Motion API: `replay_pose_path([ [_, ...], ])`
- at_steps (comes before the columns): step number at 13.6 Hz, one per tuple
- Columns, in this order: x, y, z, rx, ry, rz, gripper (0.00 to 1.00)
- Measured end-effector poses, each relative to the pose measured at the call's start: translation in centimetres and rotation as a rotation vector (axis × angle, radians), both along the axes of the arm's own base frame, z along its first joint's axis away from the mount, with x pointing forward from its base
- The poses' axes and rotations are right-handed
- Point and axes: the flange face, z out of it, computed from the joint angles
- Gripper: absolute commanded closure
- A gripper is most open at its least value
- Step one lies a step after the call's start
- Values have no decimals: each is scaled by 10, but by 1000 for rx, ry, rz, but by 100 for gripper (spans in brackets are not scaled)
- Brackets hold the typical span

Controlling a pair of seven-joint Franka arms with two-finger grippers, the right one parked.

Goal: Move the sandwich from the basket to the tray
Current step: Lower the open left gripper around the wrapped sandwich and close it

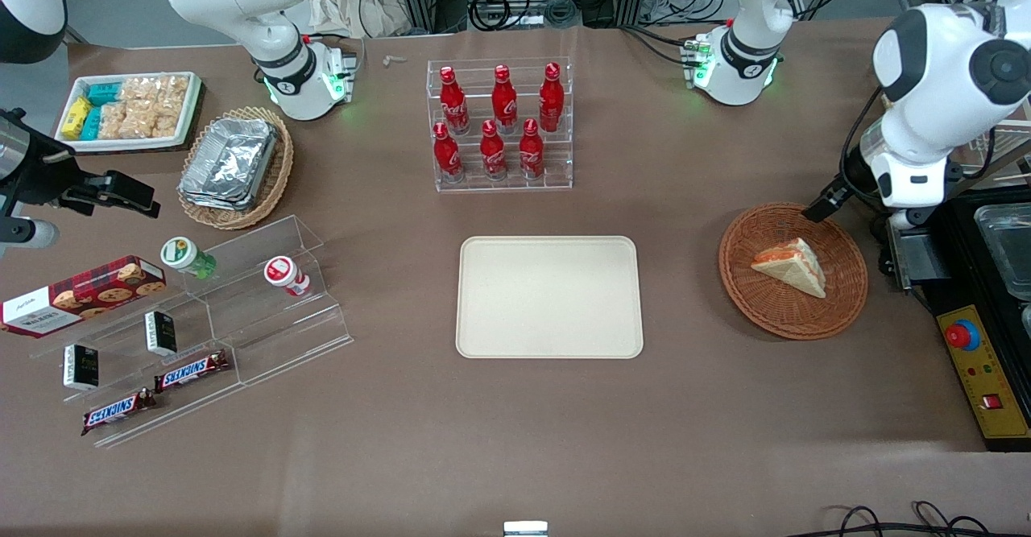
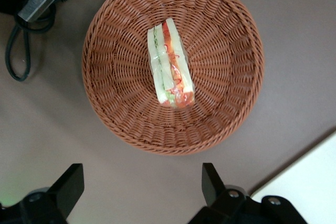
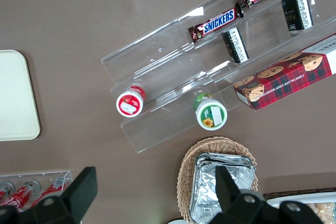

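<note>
**Q:** Front view. What is shown, and why is it laid out so?

**A:** The sandwich [image 1: 791, 267] lies on its side in the round reddish-brown basket [image 1: 793, 316], toward the working arm's end of the worktop [image 1: 515, 440]. The cream tray [image 1: 550, 296] sits beside the basket, toward the middle of the worktop, with nothing on it. Judged from this, the transfer is not yet begun, and the tray stands close enough that the carry would be a short sideways one. The left arm hangs above the basket's edge, and its black tool is visible beside the rim in this view.

**Q:** Left wrist view. What does the tool do?

**A:** The tool [image 2: 139, 190] hovers above the worktop just outside the basket [image 2: 220, 19] rim, fingers [image 2: 212, 182] spread wide and holding nothing. The sandwich [image 2: 169, 64] rests near the basket's centre, its orange-red and green filling edge turned up toward the camera. A corner of the tray [image 2: 310, 177] shows close by. The wide spread probably prepares a grasp across the bread faces.

**Q:** Right wrist view?

**A:** Only an edge of the tray [image 3: 16, 98] bears on the task; the sandwich is not shown.
</note>
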Motion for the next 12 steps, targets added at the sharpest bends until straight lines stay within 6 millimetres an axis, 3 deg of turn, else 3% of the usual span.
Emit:
replay_pose_path([
  [5,13,15,-51,8,36,97,0],
  [12,27,16,-98,23,27,196,0],
])
